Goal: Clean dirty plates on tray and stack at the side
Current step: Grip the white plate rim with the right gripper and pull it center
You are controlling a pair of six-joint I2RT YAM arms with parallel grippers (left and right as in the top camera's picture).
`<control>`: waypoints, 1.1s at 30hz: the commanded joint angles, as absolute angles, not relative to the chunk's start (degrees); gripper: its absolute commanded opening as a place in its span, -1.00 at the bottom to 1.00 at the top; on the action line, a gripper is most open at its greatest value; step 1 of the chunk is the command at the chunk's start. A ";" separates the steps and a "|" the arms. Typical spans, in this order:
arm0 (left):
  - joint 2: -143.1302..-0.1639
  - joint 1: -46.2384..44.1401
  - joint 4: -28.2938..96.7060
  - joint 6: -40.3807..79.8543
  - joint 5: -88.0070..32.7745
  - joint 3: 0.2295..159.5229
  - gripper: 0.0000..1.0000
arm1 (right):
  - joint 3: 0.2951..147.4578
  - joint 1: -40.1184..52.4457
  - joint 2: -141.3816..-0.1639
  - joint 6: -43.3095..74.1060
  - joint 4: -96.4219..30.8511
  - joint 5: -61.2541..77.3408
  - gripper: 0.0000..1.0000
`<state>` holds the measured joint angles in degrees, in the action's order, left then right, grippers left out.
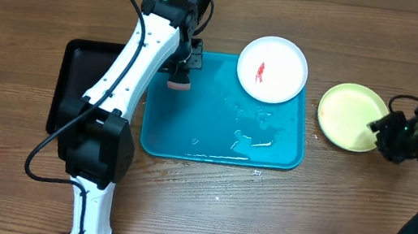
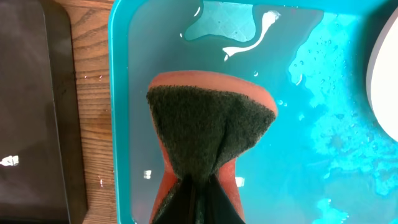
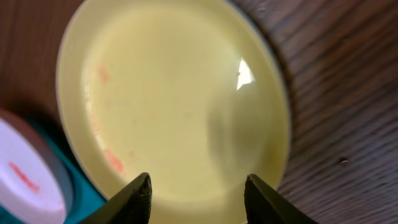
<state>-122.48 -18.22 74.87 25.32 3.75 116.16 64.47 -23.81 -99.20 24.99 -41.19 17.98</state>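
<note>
The turquoise tray (image 1: pixel 286 148) lies mid-table, wet with puddles. A white plate (image 1: pixel 273 69) with a red smear rests on its far right corner. A yellow-green plate (image 1: pixel 348 116) lies on the wood to the right of the tray; faint pink marks show on it (image 3: pixel 174 106). My right gripper (image 1: pixel 379 129) is open at that plate's right edge, its fingertips (image 3: pixel 138 193) apart over the plate and holding nothing. My left gripper (image 1: pixel 181 68) is shut on an orange sponge with a dark green scrub face (image 2: pixel 208 130), held over the tray's far left part (image 2: pixel 121 93).
A black tray (image 1: pixel 74 82) lies left of the turquoise one. Water pools (image 1: pixel 250 143) sit on the turquoise tray's right half. Bare wood table (image 1: pixel 358 220) lies around the trays.
</note>
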 commanded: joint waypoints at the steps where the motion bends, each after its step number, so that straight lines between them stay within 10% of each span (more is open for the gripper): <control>1: -122.15 -17.67 74.48 24.86 3.14 115.96 -0.92 | 71.20 -19.42 -99.02 22.28 -42.78 23.29 -0.09; 15: -122.15 -17.69 74.41 24.88 3.16 115.96 -0.92 | 75.07 7.66 -103.94 41.63 -33.76 -1.67 -0.29; 33: -122.15 -17.69 74.22 24.86 3.16 115.96 -0.92 | 75.02 11.75 -113.32 38.65 -35.66 6.20 -0.38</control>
